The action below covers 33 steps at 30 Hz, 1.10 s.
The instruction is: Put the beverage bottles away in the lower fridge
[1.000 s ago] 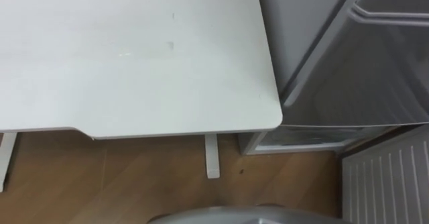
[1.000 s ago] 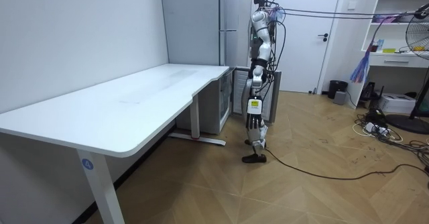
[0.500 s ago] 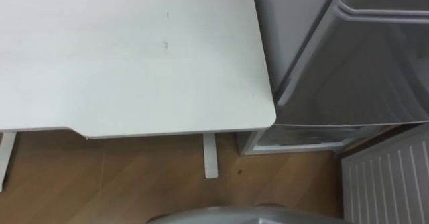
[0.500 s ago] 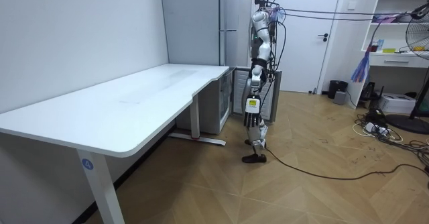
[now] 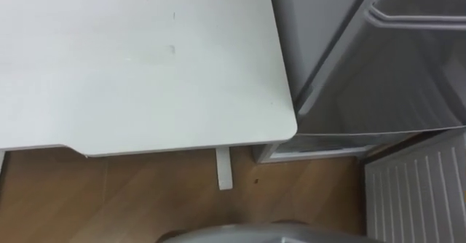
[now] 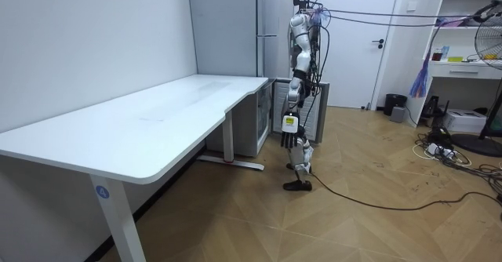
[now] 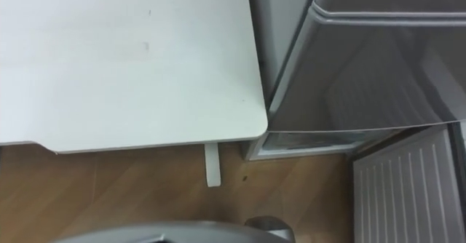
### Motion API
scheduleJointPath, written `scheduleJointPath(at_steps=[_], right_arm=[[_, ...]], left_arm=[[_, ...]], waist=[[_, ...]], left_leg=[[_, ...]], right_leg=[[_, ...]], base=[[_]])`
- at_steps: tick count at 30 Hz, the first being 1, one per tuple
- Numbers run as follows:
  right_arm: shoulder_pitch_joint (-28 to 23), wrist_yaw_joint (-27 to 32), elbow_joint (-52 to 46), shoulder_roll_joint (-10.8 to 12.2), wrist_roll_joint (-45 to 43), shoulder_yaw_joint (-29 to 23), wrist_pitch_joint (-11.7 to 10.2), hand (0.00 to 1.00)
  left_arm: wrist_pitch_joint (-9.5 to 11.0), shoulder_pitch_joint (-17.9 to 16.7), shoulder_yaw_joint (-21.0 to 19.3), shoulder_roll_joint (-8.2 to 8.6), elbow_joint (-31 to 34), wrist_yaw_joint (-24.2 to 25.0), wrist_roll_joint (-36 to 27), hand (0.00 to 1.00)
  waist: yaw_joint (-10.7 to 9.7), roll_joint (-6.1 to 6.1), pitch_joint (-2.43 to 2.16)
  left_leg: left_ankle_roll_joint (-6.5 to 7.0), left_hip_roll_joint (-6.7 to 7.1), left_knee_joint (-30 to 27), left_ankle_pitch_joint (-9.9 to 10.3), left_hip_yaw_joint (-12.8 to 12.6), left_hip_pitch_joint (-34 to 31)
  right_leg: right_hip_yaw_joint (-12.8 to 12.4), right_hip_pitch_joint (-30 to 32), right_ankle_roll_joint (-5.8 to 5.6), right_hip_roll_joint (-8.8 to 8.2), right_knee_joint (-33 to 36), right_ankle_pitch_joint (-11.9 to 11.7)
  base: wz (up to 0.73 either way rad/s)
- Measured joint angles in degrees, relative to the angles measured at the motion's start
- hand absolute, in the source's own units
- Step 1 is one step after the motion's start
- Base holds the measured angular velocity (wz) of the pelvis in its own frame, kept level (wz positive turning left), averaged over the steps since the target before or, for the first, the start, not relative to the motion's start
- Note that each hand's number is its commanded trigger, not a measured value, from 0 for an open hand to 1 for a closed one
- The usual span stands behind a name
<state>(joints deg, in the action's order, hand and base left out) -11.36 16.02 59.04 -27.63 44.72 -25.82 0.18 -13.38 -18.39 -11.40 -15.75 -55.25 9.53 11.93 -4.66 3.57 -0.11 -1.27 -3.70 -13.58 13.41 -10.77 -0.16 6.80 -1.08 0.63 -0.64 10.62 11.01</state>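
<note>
Plainly the robot is standing by the corner of the long white desk, lying at its ten o'clock, with the tall grey metal fridge rising at two o'clock. The fridge's lower compartment seems to be standing open. The robot's left hand is hanging alongside; released, not clenched. I cannot tell where the drinks are; I'd be locating them first.

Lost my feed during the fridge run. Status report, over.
Left hand hanging at its side. Lower fridge open, its door standing out on the right. Table corner close beside the opening.
</note>
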Motion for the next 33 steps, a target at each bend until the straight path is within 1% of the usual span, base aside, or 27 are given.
scheduleJointPath(at_steps=[2, 3, 5, 6, 7, 8, 9, 11, 13, 15, 16, 17, 19, 20, 22, 23, 25, 26, 27, 28, 29, 30, 31, 32, 33], right_arm=[[-5.33, -0.52, -5.88, 2.31, -0.14, 3.76, -2.16, 0.00], [-6.46, -0.71, -7.17, 2.79, 0.20, 4.55, -2.77, 0.00], [-9.97, -1.04, -12.73, 5.81, 0.29, 5.52, -4.73, 0.00], [-10.98, -1.04, -14.14, 6.49, 0.74, 5.86, -5.24, 0.00], [-13.40, -1.05, -17.52, 7.76, 1.31, 6.71, -5.96, 0.00], [-15.85, -1.05, -21.10, 9.44, 1.60, 6.76, -6.63, 0.00], [-16.99, -1.05, -22.95, 10.30, 1.87, 6.76, -6.99, 0.00], [-20.35, -1.05, -28.46, 13.03, 2.61, 7.66, -9.09, 0.00], [-21.63, -1.14, -31.13, 14.26, 3.87, 9.04, -10.64, 0.00], [-21.87, -2.10, -33.05, 15.43, 5.31, 9.38, -11.81, 0.00], [-21.89, -3.28, -33.70, 15.89, 5.63, 9.82, -12.80, 0.00], [-21.88, -4.65, -34.45, 16.13, 6.63, 10.32, -13.55, 0.00], [-21.77, -6.78, -35.46, 16.48, 7.57, 11.16, -14.63, 0.00], [-21.60, -8.38, -36.18, 17.07, 9.75, 11.35, -15.25, 0.00], [-21.33, -10.87, -37.21, 17.66, 13.74, 12.49, -15.66, 0.00], [-21.19, -12.64, -37.96, 17.67, 16.17, 13.77, -15.68, 0.00], [-20.57, -15.40, -38.92, 17.70, 19.95, 15.98, -15.66, 0.00], [-19.43, -17.20, -39.02, 17.80, 21.74, 17.52, -15.63, 0.00], [-18.75, -18.11, -39.01, 17.84, 22.72, 18.26, -15.55, 0.00], [-17.29, -19.55, -39.03, 17.86, 24.28, 19.78, -15.44, 0.00], [-15.43, -21.07, -39.00, 17.73, 25.73, 21.31, -14.50, 0.00], [-14.51, -21.84, -38.95, 17.59, 26.31, 22.38, -13.96, 0.00], [-12.56, -23.61, -38.72, 17.60, 27.11, 24.61, -12.53, 0.00], [-12.65, -24.02, -38.99, 18.77, 27.82, 25.87, -14.05, 0.00], [-13.10, -24.77, -38.59, 19.21, 27.96, 26.16, -13.68, 0.00]], left_arm=[[0.04, 0.35, 3.22, 0.19, 0.04, 0.01, 0.03, 0.00], [-0.02, 0.39, 3.91, 0.20, -0.04, -0.04, -0.01, 0.00], [-0.69, 0.92, 7.06, 0.23, -0.80, -0.43, -0.09, 0.00], [-0.94, 1.18, 7.72, 0.27, -1.04, -0.42, -0.19, 0.00], [-1.25, 1.45, 9.50, 0.36, -1.09, -0.47, -0.33, 0.00], [-1.72, 1.97, 9.88, 0.88, -1.23, -0.56, -0.39, 0.00], [-1.96, 2.19, 10.35, 1.14, -1.32, -0.62, -0.30, 0.00], [-2.57, 2.57, 12.00, 2.09, -1.37, -0.68, -0.01, 0.00], [-2.60, 2.74, 12.35, 2.50, -2.33, -0.70, -0.01, 0.00], [-2.86, 2.79, 12.35, 2.94, -3.26, -1.20, -0.01, 0.00], [-3.27, 2.62, 12.33, 3.21, -3.47, -1.46, -0.02, 0.00], [-3.74, 2.55, 12.35, 3.43, -3.71, -1.54, -0.03, 0.00], [-4.02, 2.43, 12.38, 3.58, -3.99, -1.54, -0.06, 0.00], [-4.05, 2.27, 12.69, 3.59, -4.00, -1.61, -0.09, 0.00], [-4.11, 2.17, 13.29, 3.65, -3.98, -1.88, -0.08, 0.00], [-4.11, 2.34, 13.78, 3.72, -3.98, -1.93, -0.05, 0.00], [-3.99, 2.49, 14.00, 3.97, -3.81, -1.86, -0.06, 0.00], [-3.98, 2.44, 14.03, 4.16, -3.83, -1.79, -0.06, 0.00], [-3.98, 2.40, 14.15, 4.23, -3.83, -1.75, -0.05, 0.00], [-3.97, 2.43, 14.46, 4.40, -3.80, -1.69, -0.05, 0.00], [-3.85, 2.41, 14.49, 4.65, -3.68, -1.61, -0.05, 0.00], [-3.82, 2.41, 14.52, 4.80, -3.66, -1.60, -0.05, 0.00], [-3.79, 2.34, 14.52, 5.01, -3.70, -1.62, -0.05, 0.00], [-3.72, 2.16, 14.34, 4.98, -3.71, -1.87, -0.05, 0.00], [-3.69, 2.07, 14.33, 4.97, -3.71, -2.24, -0.06, 0.00]], waist=[[0.43, 0.01, 0.01], [0.48, 0.00, 0.01], [1.05, -0.12, 0.04], [1.24, -0.18, 0.06], [1.76, -0.34, 0.02], [2.21, -0.38, 0.02], [2.44, -0.43, 0.02], [3.00, -0.70, 0.01], [3.29, -0.82, 0.02], [3.29, -1.11, 0.03], [3.29, -1.34, 0.02], [3.30, -1.66, 0.04], [3.30, -2.04, 0.04], [3.31, -2.26, 0.01], [3.31, -2.34, 0.00], [3.30, -2.34, 0.00], [3.30, -2.39, -0.03], [3.30, -2.53, -0.09], [3.31, -2.67, -0.09], [3.31, -3.01, -0.10], [3.41, -3.52, -0.08], [3.43, -3.83, -0.10], [3.64, -4.40, -0.30], [3.77, -4.55, -0.51], [3.51, -4.54, -0.52]], left_leg=[[-0.20, -0.13, 0.04, 0.20, 0.06, -0.20], [-0.25, -0.25, 0.05, 0.36, 0.05, -0.18], [-0.54, -1.09, -0.52, 1.02, -0.13, -0.31], [-0.60, -1.32, -0.79, 1.17, -0.20, -0.39], [-0.77, -1.72, -1.34, 1.46, -0.28, -0.48], [-0.79, -1.83, -1.37, 1.47, -0.28, -0.47], [-0.80, -1.83, -1.37, 1.47, -0.29, -0.47], [-0.79, -1.77, -1.38, 1.45, -0.35, -0.47], [-0.78, -1.75, -1.58, 1.44, -0.35, -0.47], [-0.70, -1.70, -1.72, 1.40, -0.33, -0.47], [-0.60, -1.60, -1.74, 1.36, -0.27, -0.47], [-0.61, -1.59, -1.74, 1.37, -0.18, -0.47], [-0.52, -1.53, -1.74, 1.31, -0.10, -0.47], [-0.37, -1.42, -1.74, 1.21, -0.09, -0.47], [-0.16, -1.23, -1.74, 1.07, -0.08, -0.58], [0.05, -0.80, -1.85, 0.93, 0.24, -1.01], [0.35, -0.51, -1.92, 0.65, 0.71, -1.60], [0.68, -0.42, -2.01, 0.43, 0.76, -1.79], [0.73, -0.40, -2.11, 0.41, 0.83, -1.87], [0.94, -0.26, -2.18, 0.27, 1.30, -2.11], [1.09, 0.42, -2.15, 0.12, 1.88, -2.27], [1.16, 0.53, -2.13, 0.06, 2.15, -2.29], [1.19, 0.76, -2.07, 0.04, 2.72, -2.25], [1.13, 0.97, -1.79, -0.29, 3.30, -2.16], [1.12, 0.99, -1.72, -0.33, 3.41, -2.08]], right_leg=[[-0.08, 0.16, -0.02, 0.18, -0.03, -0.12], [-0.08, 0.15, 0.01, 0.28, -0.04, -0.22], [-0.46, 0.16, 0.27, 0.98, -0.06, -0.91], [-0.36, 0.16, 0.27, 1.14, -0.06, -1.07], [-0.29, 0.13, 0.33, 1.49, -0.05, -1.41], [-0.45, 0.15, 0.37, 1.62, -0.01, -1.53], [-0.50, 0.17, 0.39, 1.62, -0.01, -1.54], [-0.52, 0.21, 0.56, 1.59, -0.01, -1.66], [-0.43, 0.21, 0.63, 1.57, 0.03, -1.77], [-0.45, 0.21, 0.60, 1.55, 0.03, -2.00], [-0.51, 0.23, 0.55, 1.48, 0.03, -2.14], [-0.54, 0.26, 0.48, 1.39, 0.03, -2.33], [-0.52, 0.35, 0.46, 1.06, 0.05, -2.37], [-0.51, 0.44, 0.39, 0.86, 0.15, -2.48], [-0.58, 0.71, 0.31, 0.82, 0.20, -2.63], [-0.58, 1.11, 0.24, 0.75, 0.16, -2.78], [-0.56, 1.61, 0.13, 0.60, 0.11, -2.95], [-0.56, 1.77, 0.00, 0.45, 0.02, -2.89], [-0.51, 1.81, -0.13, 0.21, -0.01, -2.81], [-0.14, 1.92, -0.26, -0.06, -0.01, -2.69], [0.44, 2.01, -0.40, -0.21, 0.05, -2.45], [0.81, 2.03, -0.45, -0.21, 0.04, -2.37], [1.31, 2.07, -0.43, -0.31, 0.05, -2.20], [1.34, 1.92, -0.43, -0.28, 0.17, -2.09], [1.48, 1.82, -0.37, -0.28, 0.16, -2.03]], base=[[-0.02], [-0.07], [-0.18], [-0.18], [-0.10], [-0.08], [-0.07], [-0.06], [-0.04], [-0.05], [-0.04], [-0.03], [-0.05], [-0.06], [-0.08], [-0.05], [0.00], [0.00], [0.07], [0.17], [0.23], [0.28], [0.29], [0.25], [0.12]])
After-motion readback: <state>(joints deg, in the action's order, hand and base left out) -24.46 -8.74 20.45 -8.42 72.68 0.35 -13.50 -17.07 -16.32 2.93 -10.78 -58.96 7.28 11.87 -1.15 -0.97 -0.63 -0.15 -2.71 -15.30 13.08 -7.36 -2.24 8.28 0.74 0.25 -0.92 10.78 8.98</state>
